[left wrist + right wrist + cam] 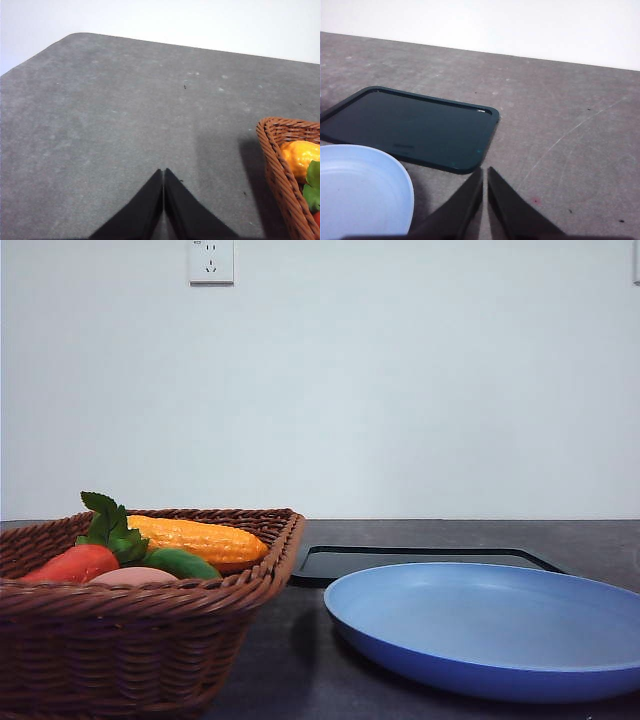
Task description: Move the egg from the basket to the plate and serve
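Grey table (pixel 290 660) runs across all three views, white wall (pixel 400 390) behind with a socket (pixel 211 260) high up. Blue plate (pixel 490 625) sits front right in the front view, shallow, nothing on it; its rim also shows in the right wrist view (pixel 395 175). Wicker basket (pixel 120 640) sits front left, near the plate but apart from it; one corner of it shows in the left wrist view (pixel 280 165). Black tray (pixel 420 562) lies flat behind the plate, just beside the basket's far right corner; in the right wrist view (pixel 410 127) the plate's edge is close to the tray, contact unclear.

Inside the basket: yellow corn (pixel 195 540) toward the back, red vegetable (pixel 75 562) with green leaves (pixel 110 525) on the left, a green item (pixel 185 563) in the middle. Egg (pixel 132 576) is in the basket, pinkish, low at the near side, mostly hidden by the rim, between the red vegetable and the green item.

Left gripper (pixel 163 172) hangs over bare table beside the basket, fingers pressed together, holding nothing. Right gripper (pixel 485 171) sits over the table by the tray's corner, fingers nearly together with a thin gap, empty.
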